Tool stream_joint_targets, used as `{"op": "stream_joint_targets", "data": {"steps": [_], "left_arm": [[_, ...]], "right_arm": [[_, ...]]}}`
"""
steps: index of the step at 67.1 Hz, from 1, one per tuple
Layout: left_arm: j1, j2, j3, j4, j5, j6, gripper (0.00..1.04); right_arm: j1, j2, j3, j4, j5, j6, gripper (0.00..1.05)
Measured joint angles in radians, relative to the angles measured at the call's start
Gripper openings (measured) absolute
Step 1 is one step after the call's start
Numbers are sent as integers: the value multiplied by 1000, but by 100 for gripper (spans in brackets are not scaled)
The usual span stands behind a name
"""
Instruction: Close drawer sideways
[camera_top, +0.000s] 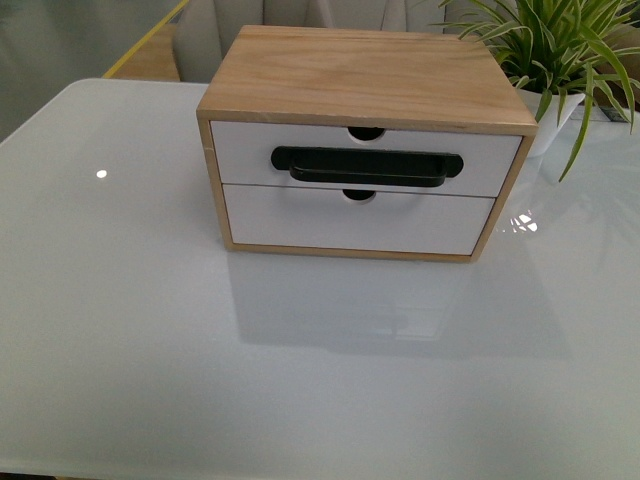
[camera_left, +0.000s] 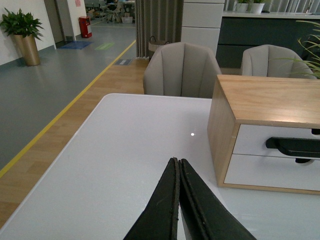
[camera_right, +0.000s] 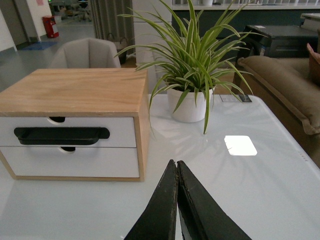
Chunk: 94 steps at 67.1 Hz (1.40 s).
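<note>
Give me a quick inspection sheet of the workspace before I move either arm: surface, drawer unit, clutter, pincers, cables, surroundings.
Surface: glossy white table, bare in front of the unit, light reflections only.
Job's things: wooden drawer unit; the upper drawer with the black bar handle looks pushed in, front about flush with the frame. Lower drawer, no handle, also shut.
Clutter: potted plant in a white pot beside the unit, apart from it.
Grippers: left pincer and right pincer both shut, empty, clear of the unit.
Cables: nothing seen.
Surroundings: grey chairs behind the table, a brown sofa to one side.
</note>
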Motion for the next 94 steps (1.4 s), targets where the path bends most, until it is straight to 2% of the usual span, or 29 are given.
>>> {"op": "stream_joint_targets", "data": {"steps": [8, 11, 14, 19, 24, 37, 39, 41, 44, 52, 53, 62, 67, 69, 71, 94], "left_arm": [[0, -37, 0, -36, 0, 0, 2], [0, -52, 0, -51, 0, 0, 2], [0, -63, 0, -63, 0, 0, 2], [0, -102, 0, -102, 0, 0, 2], [0, -216, 0, -245, 0, 1, 2], [0, -254, 0, -257, 0, 1, 2], [0, -254, 0, -257, 0, 1, 2], [0, -254, 0, -257, 0, 1, 2], [0, -254, 0, -257, 0, 1, 9], [0, -254, 0, -257, 0, 1, 38], [0, -254, 0, -258, 0, 1, 43], [0, -254, 0, -257, 0, 1, 69], [0, -254, 0, -258, 0, 1, 89], [0, -254, 0, -257, 0, 1, 95], [0, -254, 0, -257, 0, 3, 98], [0, -254, 0, -258, 0, 3, 96]], "right_arm": [[0, -42, 0, -42, 0, 0, 2], [0, -122, 0, -157, 0, 0, 2], [0, -173, 0, -190, -1, 0, 2], [0, -191, 0, -197, 0, 0, 2], [0, -193, 0, -199, 0, 0, 2], [0, -195, 0, -199, 0, 0, 2], [0, -195, 0, -199, 0, 0, 3], [0, -195, 0, -199, 0, 0, 10], [0, -195, 0, -199, 0, 0, 20], [0, -195, 0, -199, 0, 0, 47], [0, -195, 0, -199, 0, 0, 53], [0, -195, 0, -199, 0, 0, 78], [0, -195, 0, -199, 0, 0, 97], [0, -195, 0, -199, 0, 0, 97], [0, -195, 0, -199, 0, 0, 95], [0, -195, 0, -199, 0, 0, 96]]}}
